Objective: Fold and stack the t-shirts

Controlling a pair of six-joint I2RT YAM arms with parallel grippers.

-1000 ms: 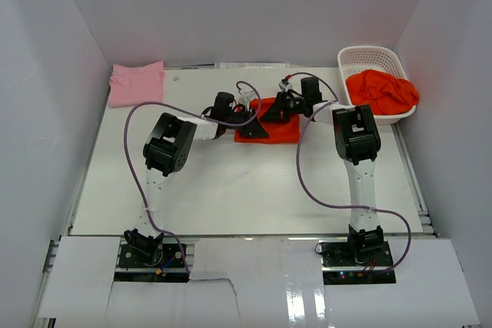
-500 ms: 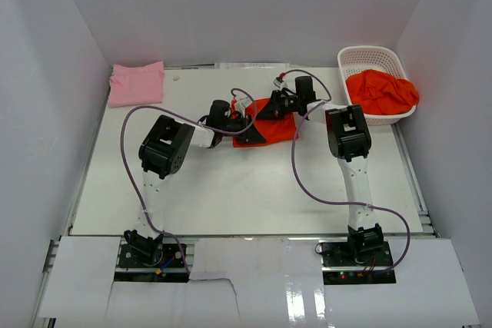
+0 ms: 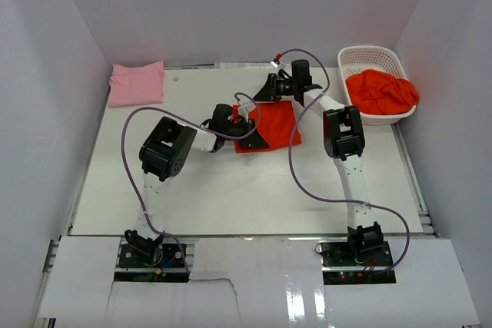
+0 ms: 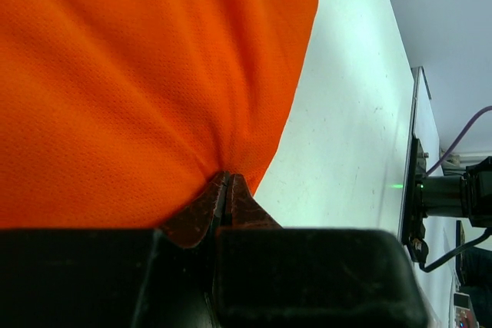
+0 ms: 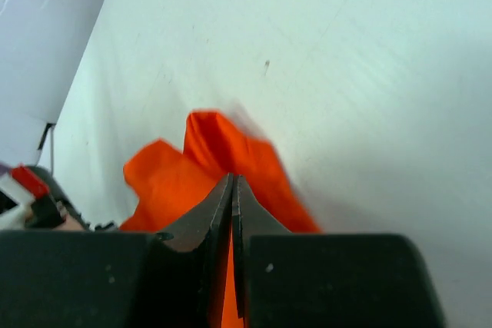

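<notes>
left wrist: orange t-shirt [image 4: 115,74] runs off top and left edges; right wrist: its far corner blurred, rest hidden behind right gripper [image 5: 232,183]; top: orange pile [image 3: 382,91] in basket [image 3: 369,57], shirt count unreadable

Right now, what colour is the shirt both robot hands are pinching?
Bright orange-red. The shirt shows best in the left wrist view.

Top view high, looking down, both wrist views close on the shared orange t-shirt [image 3: 280,124]
</notes>
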